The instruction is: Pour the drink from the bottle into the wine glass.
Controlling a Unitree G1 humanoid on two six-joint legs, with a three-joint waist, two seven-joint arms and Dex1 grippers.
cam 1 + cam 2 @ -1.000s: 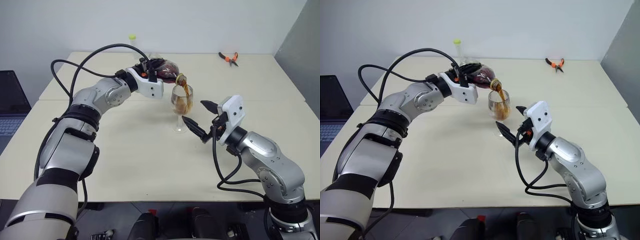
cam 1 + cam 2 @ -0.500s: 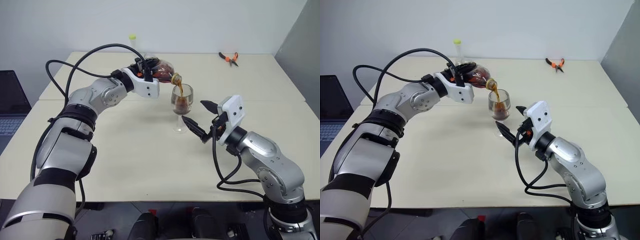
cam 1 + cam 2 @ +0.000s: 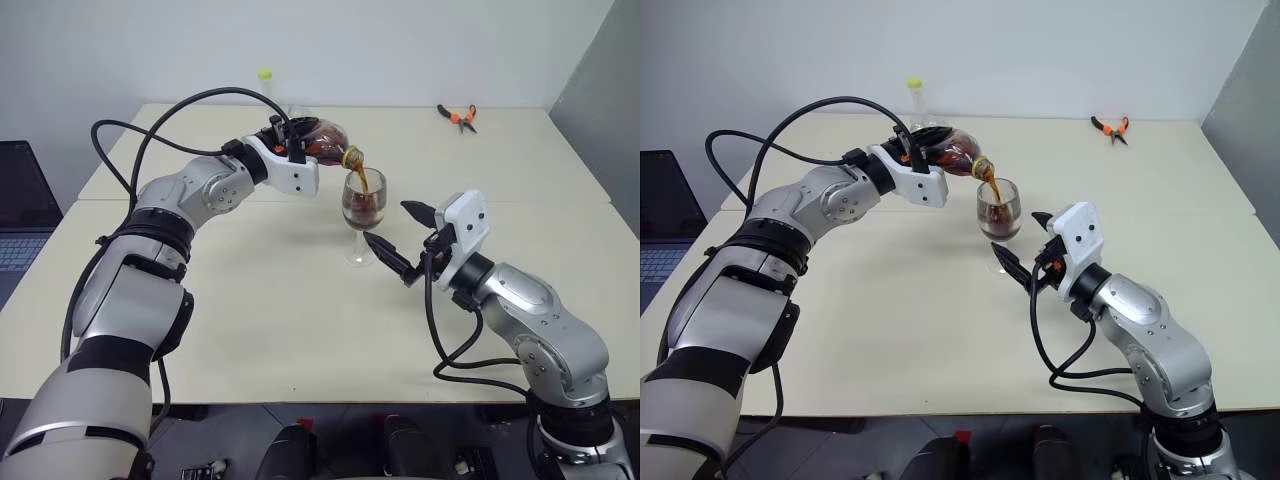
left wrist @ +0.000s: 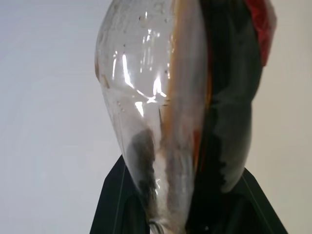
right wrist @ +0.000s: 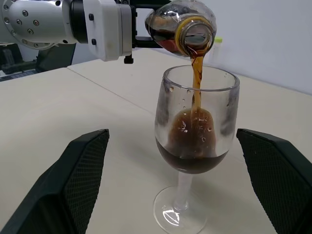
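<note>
My left gripper point(image 3: 300, 150) is shut on the bottle point(image 3: 325, 145), which lies tipped on its side with its yellowish rim point(image 5: 196, 30) over the wine glass point(image 3: 362, 213). A thin stream of the dark brown drink point(image 5: 196, 83) falls from the mouth into the bowl, where liquid pools at the bottom point(image 5: 191, 158). In the left wrist view the bottle point(image 4: 180, 107) sits close up between the black fingers point(image 4: 114, 200), half dark with drink. My right gripper point(image 3: 400, 240) stands open just right of the glass's stem, its pads point(image 5: 80, 175) on either side and apart from it.
A thin clear tube with a yellow-green cap point(image 3: 264, 82) stands at the table's far edge behind the left arm. Orange-handled pliers point(image 3: 457, 117) lie at the far right. A laptop point(image 3: 18, 215) sits off the table's left side. The cream table point(image 3: 270, 320) is bare in front.
The left arm with the bottle drew slightly back and left in the first half second while pouring went on. The foam in the glass has sunk. The right gripper has stayed put.
</note>
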